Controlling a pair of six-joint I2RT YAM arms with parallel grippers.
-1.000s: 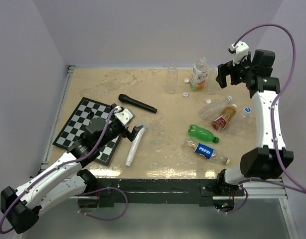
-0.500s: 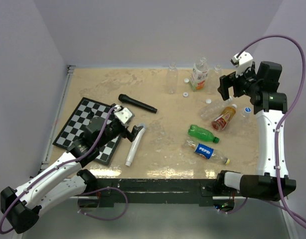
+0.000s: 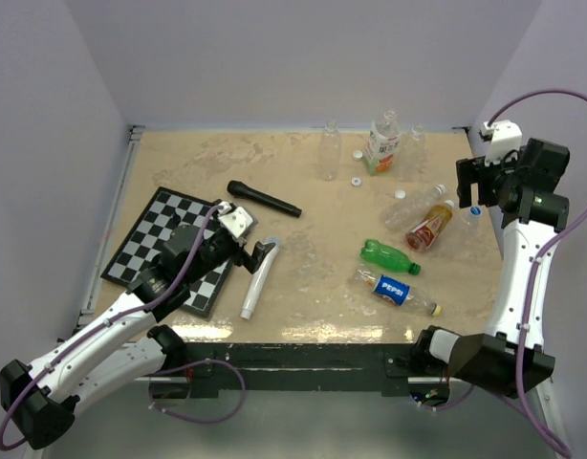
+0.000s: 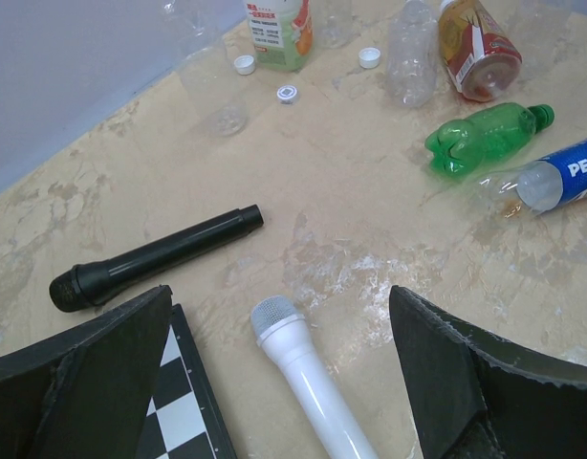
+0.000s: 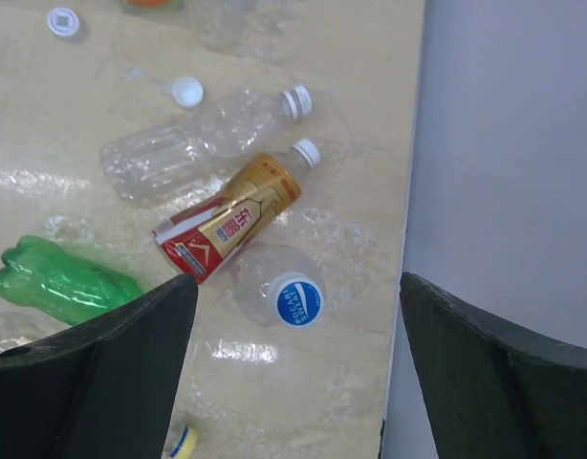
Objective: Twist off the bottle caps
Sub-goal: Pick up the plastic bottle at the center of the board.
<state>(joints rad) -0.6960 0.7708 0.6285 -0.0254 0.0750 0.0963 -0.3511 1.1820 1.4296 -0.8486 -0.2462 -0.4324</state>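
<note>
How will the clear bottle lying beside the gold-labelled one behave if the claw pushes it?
The clear bottle looks empty, so it is probably very light and, lying on its side, may roll or slide easily. Its walls look dented, so they would likely buckle under a squeeze. Its white cap is on, which may stiffen the neck.

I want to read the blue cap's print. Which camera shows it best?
The right wrist view: the blue cap faces that camera, large, its lettering visible, atop a clear bottle. The top external view shows only a small blue dot. The left wrist view misses it.
</note>
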